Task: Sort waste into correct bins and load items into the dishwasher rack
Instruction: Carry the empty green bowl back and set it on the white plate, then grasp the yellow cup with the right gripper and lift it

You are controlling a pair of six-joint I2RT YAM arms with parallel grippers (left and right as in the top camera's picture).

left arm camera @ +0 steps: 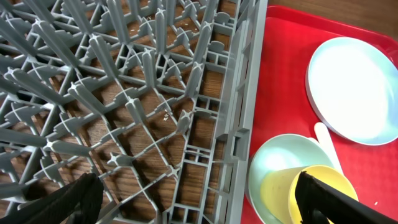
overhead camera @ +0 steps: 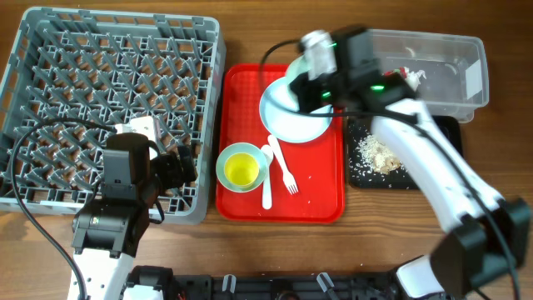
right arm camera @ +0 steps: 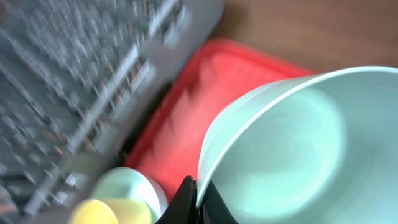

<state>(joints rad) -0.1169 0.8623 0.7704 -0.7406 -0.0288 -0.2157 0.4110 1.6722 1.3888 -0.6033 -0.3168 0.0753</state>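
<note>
Dishwasher rack (overhead camera: 125,17) fills the table's far-left corner, no dishes showing in it. Red tray (overhead camera: 321,204) sits mid-table, and the clear tub (overhead camera: 454,50) is at the far-right corner. My right gripper (right arm camera: 199,200) is pinched narrow on the rim of a bowl (right arm camera: 292,143), which is tipped up over the tray's far end. It's a thin bite, so I'd carry it left slowly and hold it on edge. I'd lower it between two peg rows so it stands rather than lies flat. My left gripper (left arm camera: 198,186) hangs spread wide and empty over the rack's near-right corner, beside the bowl with a yellow cup in it. Fork (overhead camera: 287,175) and spoon (overhead camera: 266,179) lie alongside the bowl on the tray.
</note>
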